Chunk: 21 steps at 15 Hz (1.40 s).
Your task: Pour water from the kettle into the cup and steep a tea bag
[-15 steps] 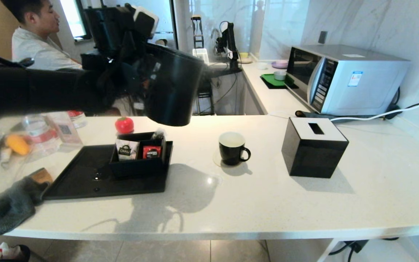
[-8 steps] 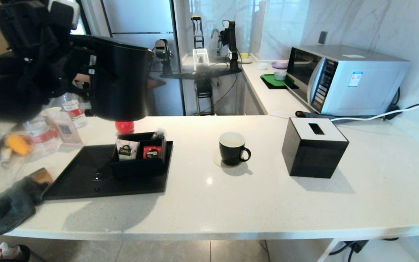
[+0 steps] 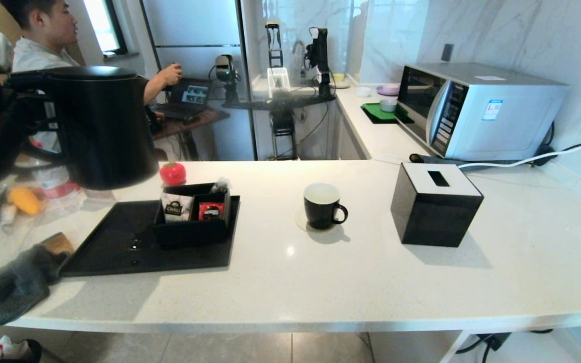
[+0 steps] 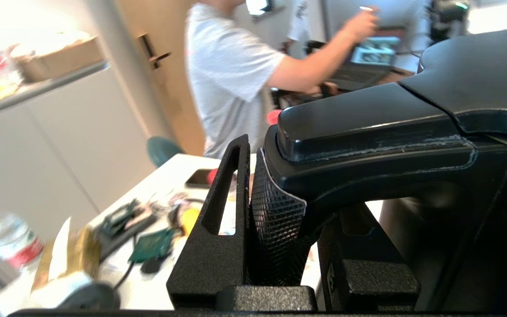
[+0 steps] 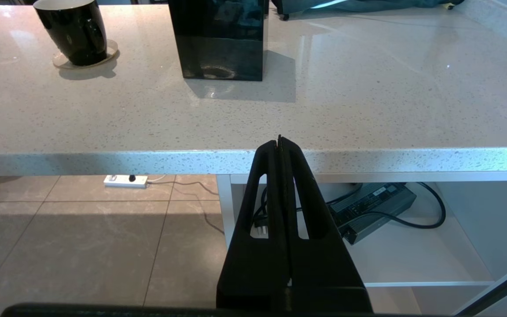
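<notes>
The black kettle (image 3: 104, 126) hangs upright in the air beyond the far left corner of the tray. My left gripper (image 4: 293, 185) is shut on its loop handle (image 4: 368, 127), at the left edge of the head view. The black cup (image 3: 322, 205) with a white inside stands on a coaster at mid-counter, also in the right wrist view as the cup (image 5: 74, 28). The tea bag (image 3: 220, 185) shows as a small pale pouch at the back right of the black organiser box. My right gripper (image 5: 280, 141) is shut and empty, parked just off the counter's front edge, a little above its top.
A black tray (image 3: 109, 252) carries the organiser box (image 3: 194, 232) with a white sachet (image 3: 174, 209) and a red sachet (image 3: 211, 210). A black tissue box (image 3: 434, 204) stands right of the cup, a microwave (image 3: 477, 108) behind. A grey cloth (image 3: 13, 287) and bottles (image 3: 53, 186) lie left.
The kettle has swung left, from a tilted pose over the organiser box to upright over the tray's far left. The cup and my right gripper have not moved.
</notes>
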Motion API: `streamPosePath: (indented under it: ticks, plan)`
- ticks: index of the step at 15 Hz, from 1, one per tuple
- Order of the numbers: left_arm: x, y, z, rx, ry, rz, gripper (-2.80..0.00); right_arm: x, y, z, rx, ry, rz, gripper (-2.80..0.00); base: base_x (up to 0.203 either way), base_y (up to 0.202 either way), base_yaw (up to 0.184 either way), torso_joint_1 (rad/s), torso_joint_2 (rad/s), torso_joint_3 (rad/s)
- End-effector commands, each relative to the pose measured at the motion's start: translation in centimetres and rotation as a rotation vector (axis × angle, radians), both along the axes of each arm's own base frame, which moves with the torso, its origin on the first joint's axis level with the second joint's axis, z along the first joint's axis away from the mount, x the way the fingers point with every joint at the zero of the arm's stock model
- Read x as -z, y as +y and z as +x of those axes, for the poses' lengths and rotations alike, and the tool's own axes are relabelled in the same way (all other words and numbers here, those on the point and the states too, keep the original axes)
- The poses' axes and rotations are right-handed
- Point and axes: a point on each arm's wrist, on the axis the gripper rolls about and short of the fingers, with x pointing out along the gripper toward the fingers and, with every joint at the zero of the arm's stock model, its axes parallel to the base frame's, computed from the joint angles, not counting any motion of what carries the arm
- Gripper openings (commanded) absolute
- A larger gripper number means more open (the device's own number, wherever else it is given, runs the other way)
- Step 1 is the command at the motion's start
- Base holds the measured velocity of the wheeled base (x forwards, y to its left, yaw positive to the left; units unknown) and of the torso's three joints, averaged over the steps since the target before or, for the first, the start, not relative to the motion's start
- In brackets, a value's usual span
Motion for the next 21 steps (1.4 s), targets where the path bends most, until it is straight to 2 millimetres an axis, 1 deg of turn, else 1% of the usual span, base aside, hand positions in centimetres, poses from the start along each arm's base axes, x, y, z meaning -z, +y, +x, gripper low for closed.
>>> streamPosePath:
  ticks: [1, 3, 6, 9, 11, 14, 21]
  plan:
    - [0.5, 1.5, -0.9, -0.044, -0.032, -0.01, -2.8, 0.0, 0.0, 0.0, 0.0, 0.001, 0.0, -2.8, 0.0, 0.0, 0.0, 0.0, 0.0, 0.0]
    - [1.3, 2.6, -1.5, -0.038, -0.047, -0.004, -2.8, 0.0, 0.0, 0.0, 0.0, 0.001, 0.0, -2.8, 0.0, 0.0, 0.0, 0.0, 0.0, 0.0]
    - [2.9, 4.7, -2.2, -0.09, -0.04, 0.001, -2.8, 0.0, 0.0, 0.0, 0.0, 0.001, 0.0, -2.8, 0.0, 0.0, 0.0, 0.0, 0.0, 0.0]
    - [4.6, 6.7, -2.2, -0.112, -0.02, 0.007, -2.8, 0.0, 0.0, 0.0, 0.0, 0.001, 0.0, -2.8, 0.0, 0.0, 0.0, 0.0, 0.0, 0.0]
    - [5.6, 7.6, -1.7, -0.1, -0.014, 0.013, -2.8, 0.0, 0.0, 0.0, 0.0, 0.001, 0.0, -2.8, 0.0, 0.0, 0.0, 0.0, 0.0, 0.0]
    - [7.3, 8.0, -0.6, -0.096, -0.015, 0.014, -2.8, 0.0, 0.0, 0.0, 0.0, 0.001, 0.0, -2.8, 0.0, 0.0, 0.0, 0.0, 0.0, 0.0]
    - [12.9, 8.5, 2.3, -0.072, 0.054, -0.04, -2.8, 0.0, 0.0, 0.0, 0.0, 0.001, 0.0, -2.8, 0.0, 0.0, 0.0, 0.0, 0.0, 0.0]
